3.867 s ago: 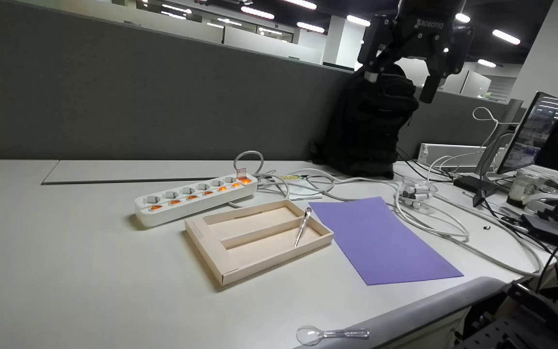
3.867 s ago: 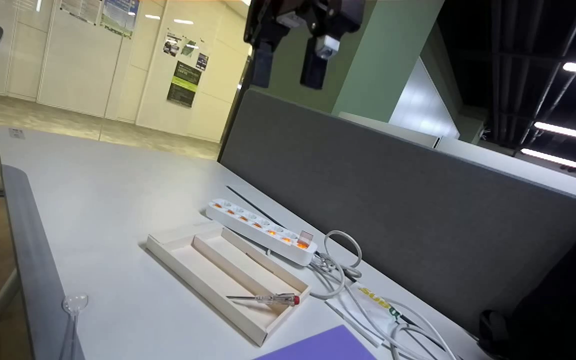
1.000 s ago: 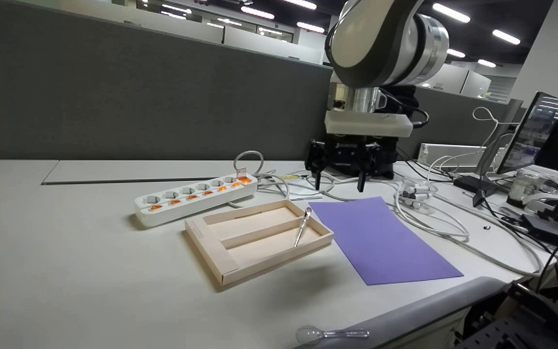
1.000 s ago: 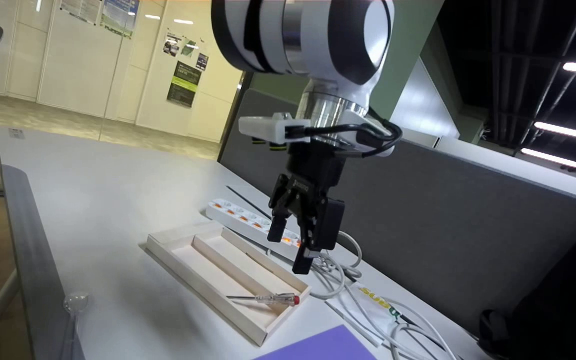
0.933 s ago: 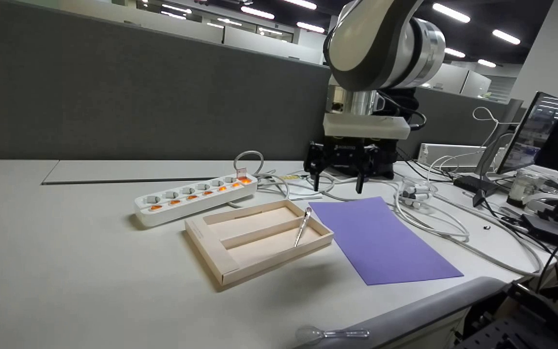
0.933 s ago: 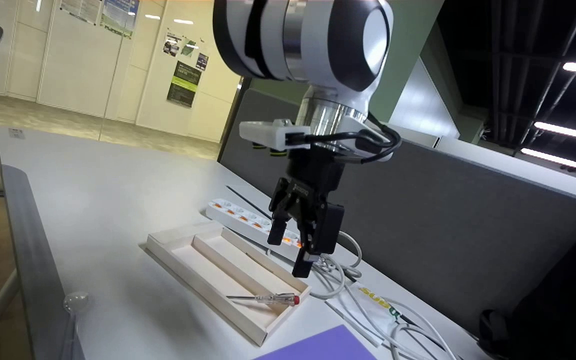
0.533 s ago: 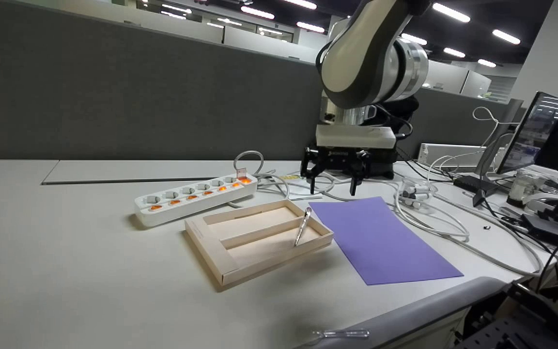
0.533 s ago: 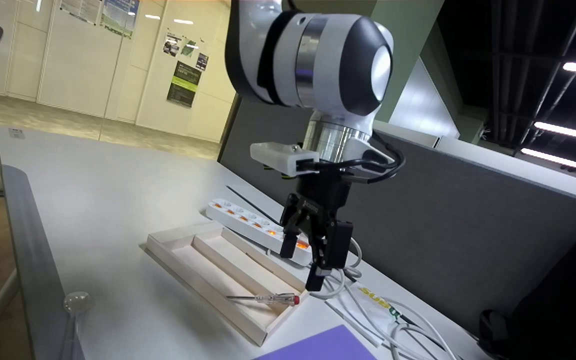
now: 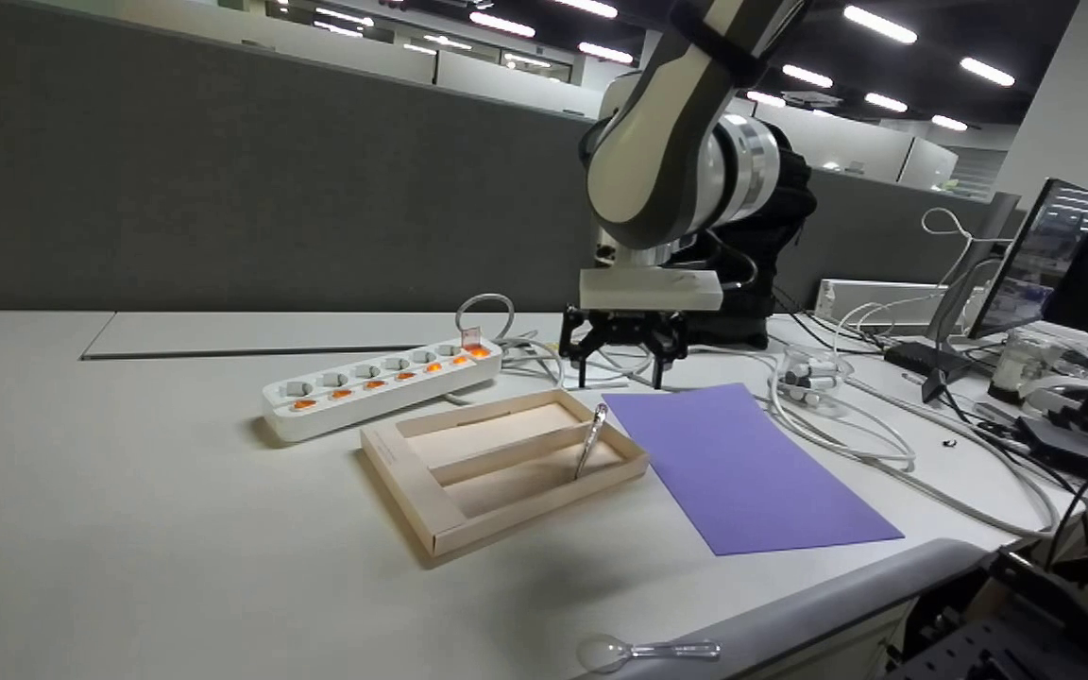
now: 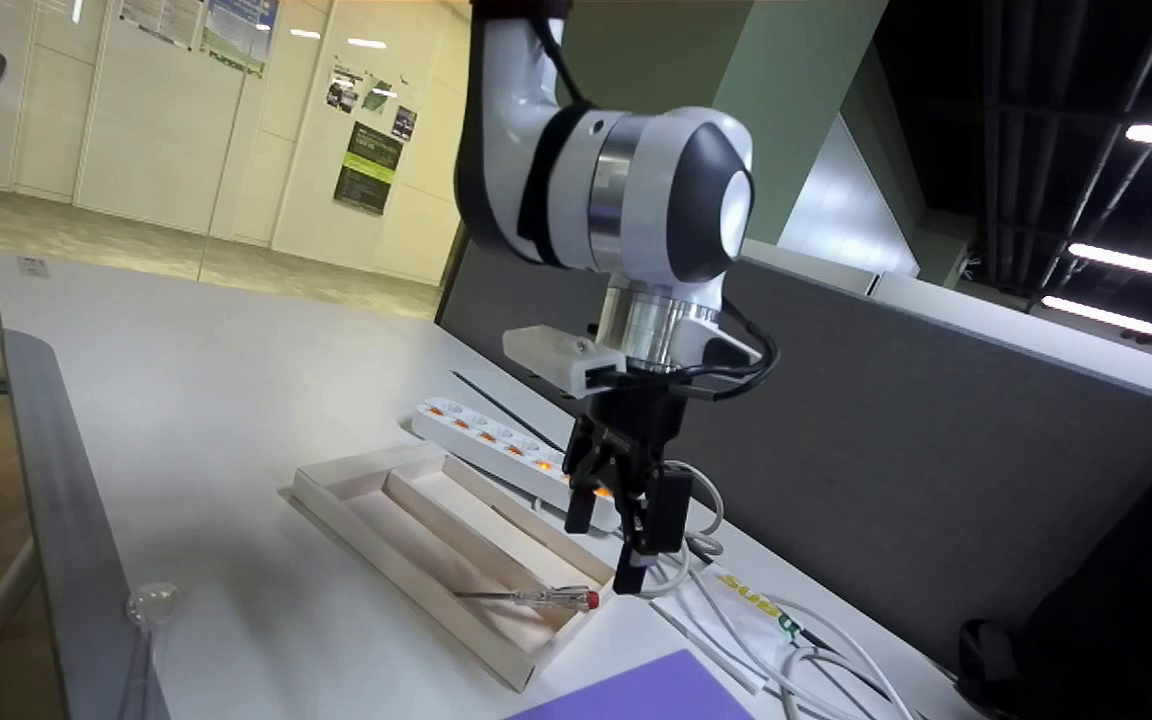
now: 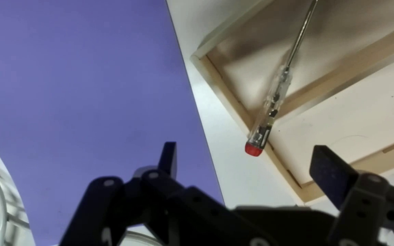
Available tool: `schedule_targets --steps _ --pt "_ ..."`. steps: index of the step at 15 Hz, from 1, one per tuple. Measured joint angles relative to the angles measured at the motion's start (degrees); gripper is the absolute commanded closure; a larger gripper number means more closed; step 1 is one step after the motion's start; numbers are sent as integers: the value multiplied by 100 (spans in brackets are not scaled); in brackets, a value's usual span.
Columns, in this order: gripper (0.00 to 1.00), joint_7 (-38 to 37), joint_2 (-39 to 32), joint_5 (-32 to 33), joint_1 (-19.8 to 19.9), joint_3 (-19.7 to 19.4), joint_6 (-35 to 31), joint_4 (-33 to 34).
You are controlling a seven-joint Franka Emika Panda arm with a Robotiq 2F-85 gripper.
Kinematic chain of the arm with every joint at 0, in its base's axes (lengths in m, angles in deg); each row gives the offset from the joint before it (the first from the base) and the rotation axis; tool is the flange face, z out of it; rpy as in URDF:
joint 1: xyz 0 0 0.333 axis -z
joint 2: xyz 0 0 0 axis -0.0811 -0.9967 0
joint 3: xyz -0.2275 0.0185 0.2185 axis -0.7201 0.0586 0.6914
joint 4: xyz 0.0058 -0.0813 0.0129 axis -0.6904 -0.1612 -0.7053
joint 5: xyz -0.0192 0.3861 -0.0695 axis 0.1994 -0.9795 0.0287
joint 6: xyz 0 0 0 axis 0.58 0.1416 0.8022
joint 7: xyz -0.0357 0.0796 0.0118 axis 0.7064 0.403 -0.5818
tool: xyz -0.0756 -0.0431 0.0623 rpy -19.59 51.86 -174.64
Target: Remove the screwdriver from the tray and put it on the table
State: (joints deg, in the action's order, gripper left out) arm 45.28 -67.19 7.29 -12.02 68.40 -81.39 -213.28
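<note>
The wide, light grey-white table runs along a dark grey fabric partition, with strips of bright ceiling lights beyond it. In an exterior view I can see pale wall panels carrying a dark, green-banded poster past the table's end. A bulky black backpack stands by the partition, a thin dark monitor farther along, and thick white cables straggle over the surface.

Among all this sits a shallow, light-wood tray with two long compartments, a white power strip with glowing orange switches near one long side, a flat purple sheet just beside its short end. The slim, clear-handled screwdriver rests tilted in it, handle on the end wall by the divider, red cap poking out past the wall, metal shaft sloping into the compartment farther from the power strip.

The black two-fingered gripper of a white-and-grey arm hangs near that end, fingers spread wide, released. A clear plastic spoon lies by the table's rounded grey edge.
</note>
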Motion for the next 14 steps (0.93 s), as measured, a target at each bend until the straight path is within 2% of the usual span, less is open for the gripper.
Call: schedule_targets --steps 5,6,7,14 --pt "0 -285 -587 -51 -475 -222 -280 363" --pt "10 -323 -681 -91 -554 -271 -309 410" --pt "26 -334 -746 -155 -613 -306 -320 435" --pt "75 -496 -784 -573 -872 -546 -348 380"
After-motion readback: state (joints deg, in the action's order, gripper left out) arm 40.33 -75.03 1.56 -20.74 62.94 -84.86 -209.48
